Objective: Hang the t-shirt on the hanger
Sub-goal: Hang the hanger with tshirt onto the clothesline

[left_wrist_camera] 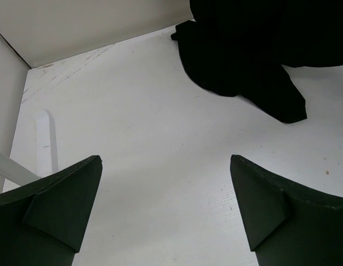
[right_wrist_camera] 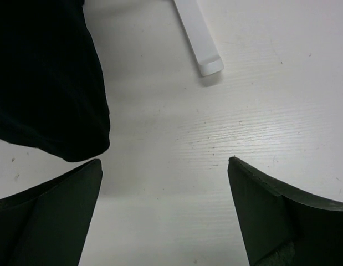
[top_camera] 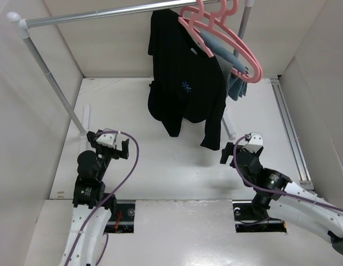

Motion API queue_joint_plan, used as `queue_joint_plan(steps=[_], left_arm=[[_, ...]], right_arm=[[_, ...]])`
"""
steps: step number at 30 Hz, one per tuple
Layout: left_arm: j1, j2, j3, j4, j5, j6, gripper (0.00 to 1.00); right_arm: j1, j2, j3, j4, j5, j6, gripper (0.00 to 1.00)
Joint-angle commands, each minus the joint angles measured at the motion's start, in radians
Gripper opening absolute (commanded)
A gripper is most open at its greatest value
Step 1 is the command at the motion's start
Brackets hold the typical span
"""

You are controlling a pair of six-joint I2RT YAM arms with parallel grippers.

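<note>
The t-shirt (top_camera: 185,77) hangs below the rail (top_camera: 93,15) at the 12 o'clock side of the desk (top_camera: 160,166). Its top bunches at the rail. Black cloth falls in uneven folds, the light-blue star mark (top_camera: 185,86) faces the top camera, and one long fold drops lowest toward 5 o'clock. Whether the lowest fold touches the desk cannot be told.

The hanger (top_camera: 257,71), a pink open outline, hooks on the same rail at the shirt's 2 o'clock. One of its shoulders overlaps the shirt's upper edge. Whether it passes inside the shirt cannot be told. A grey-blue cloth (top_camera: 236,86) hangs behind the pink outline.

Left arm: the base sits at 7 o'clock and the links rise toward 12 o'clock. The left gripper (top_camera: 112,143) sits at the shirt's 8 o'clock, well apart from it. The jaws stand wide apart and hold nothing. In the left wrist view, the left gripper (left_wrist_camera: 164,160) looks down on bare desk, with the shirt (left_wrist_camera: 243,55) at 1 o'clock and a white rack foot (left_wrist_camera: 44,138) at 9 o'clock.

Right arm: the base sits at 5 o'clock and the forearm angles toward 11 o'clock. The right gripper (top_camera: 237,147) sits near the shirt's lowest fold, at its 4 o'clock. The jaws are spread and empty. In the right wrist view, the right gripper (right_wrist_camera: 164,160) has the shirt (right_wrist_camera: 44,72) at 10 o'clock, just beside the left finger, and a rack foot (right_wrist_camera: 199,39) at 12 o'clock.
</note>
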Motion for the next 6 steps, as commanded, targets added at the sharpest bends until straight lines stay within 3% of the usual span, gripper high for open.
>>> queue_joint_plan(steps=[1,6], left_arm=[[0.005,-0.013,-0.002,0.044,0.006,-0.003,1.00],[0.005,-0.013,-0.002,0.044,0.006,-0.003,1.00]], right_arm=[[-0.005,-0.007,0.055,-0.008,0.061,0.014,0.99],[-0.005,0.012,0.066,-0.008,0.091,0.014,0.99]])
